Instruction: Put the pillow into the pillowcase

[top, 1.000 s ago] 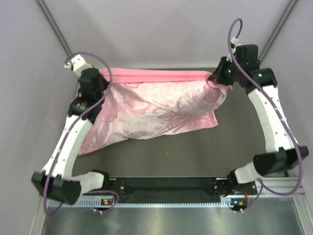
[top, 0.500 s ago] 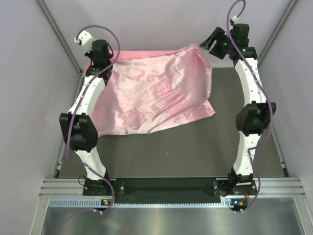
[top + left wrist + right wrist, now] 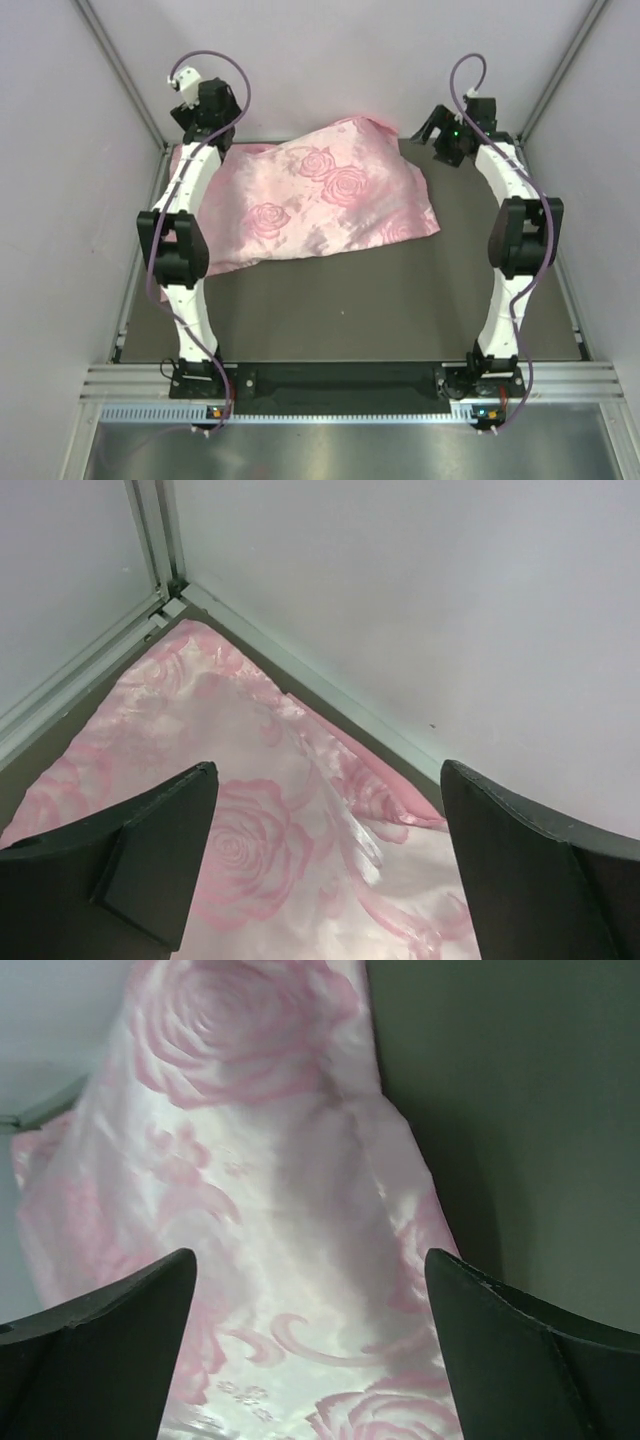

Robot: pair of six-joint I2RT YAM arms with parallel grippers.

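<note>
The pink satin pillowcase (image 3: 310, 200) lies loose and rumpled on the dark table, rose-patterned face up, toward the back. The pillow is hidden; no cream fabric shows in any view. My left gripper (image 3: 208, 130) hangs open above the case's far left corner, and in the left wrist view its fingers (image 3: 328, 770) stand wide apart over rose-patterned pillowcase (image 3: 270, 840) with nothing between them. My right gripper (image 3: 432, 128) hovers open above the case's far right corner. The right wrist view shows it (image 3: 310, 1255) spread wide above the pillowcase (image 3: 260, 1210), not touching it.
Pale enclosure walls close in the back and both sides, with metal frame rails at the far corners (image 3: 165, 590). The dark table surface (image 3: 400, 300) runs from the case to the arm bases and the front rail (image 3: 340, 382).
Both grippers opened and let go of the pillowcase's top edge. The case dropped flat onto the table, rose side up. Both arms stretched toward the back corners.
</note>
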